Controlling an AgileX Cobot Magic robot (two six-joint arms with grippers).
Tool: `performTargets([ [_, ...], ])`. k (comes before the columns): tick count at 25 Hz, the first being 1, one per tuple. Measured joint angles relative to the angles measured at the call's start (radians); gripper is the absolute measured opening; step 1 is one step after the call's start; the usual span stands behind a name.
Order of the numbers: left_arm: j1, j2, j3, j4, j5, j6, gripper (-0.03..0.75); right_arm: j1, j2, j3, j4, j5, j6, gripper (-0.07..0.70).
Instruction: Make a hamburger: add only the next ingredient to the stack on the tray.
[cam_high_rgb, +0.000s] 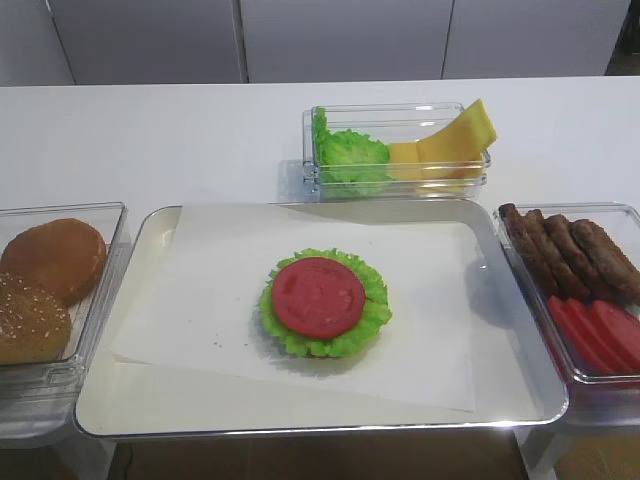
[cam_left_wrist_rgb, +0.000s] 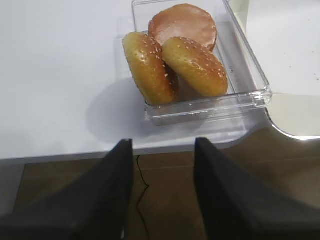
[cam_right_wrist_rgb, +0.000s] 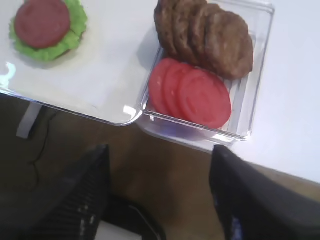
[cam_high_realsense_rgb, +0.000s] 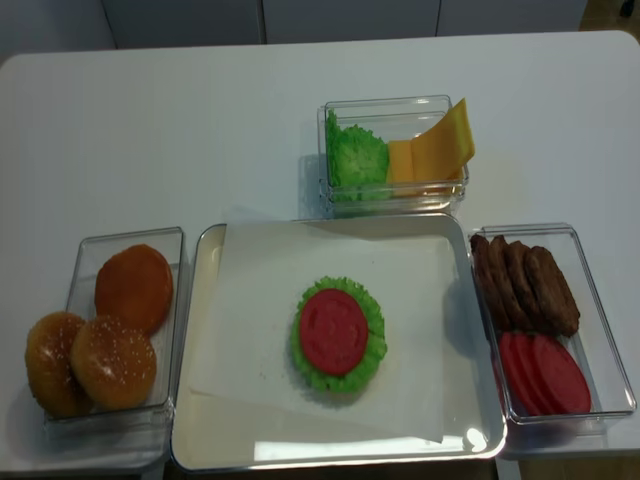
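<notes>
A red tomato slice lies flat on the frilly green lettuce of the stack, in the middle of the paper-lined metal tray. The second high view shows the same slice centred on the lettuce. My right gripper hangs open and empty over the floor, just off the table's front edge, below the meat and tomato bin. The stack sits far up-left of it. My left gripper is open and empty too, off the table edge in front of the bun bin. Neither gripper shows in the high views.
A clear bin right of the tray holds brown meat pieces and spare tomato slices. Another bin on the left holds bun halves. Behind the tray, a bin contains lettuce and yellow cheese.
</notes>
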Motion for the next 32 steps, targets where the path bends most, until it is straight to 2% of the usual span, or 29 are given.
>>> performTargets([
  [9, 0.000, 0.000, 0.000, 0.000, 0.000, 0.000, 0.302, 0.000, -0.407, 0.116, -0.006, 0.015, 0.000, 0.485],
  [12, 0.000, 0.000, 0.000, 0.000, 0.000, 0.000, 0.302, 0.000, -0.426, 0.157, -0.006, 0.017, 0.000, 0.485],
  [16, 0.000, 0.000, 0.000, 0.000, 0.000, 0.000, 0.302, 0.000, -0.427, 0.218, -0.002, -0.077, -0.012, 0.485],
  [19, 0.000, 0.000, 0.000, 0.000, 0.000, 0.000, 0.302, 0.000, -0.427, 0.266, -0.002, -0.117, -0.016, 0.485],
  [32, 0.000, 0.000, 0.000, 0.000, 0.000, 0.000, 0.302, 0.000, -0.427, 0.288, -0.008, -0.121, -0.024, 0.485],
])
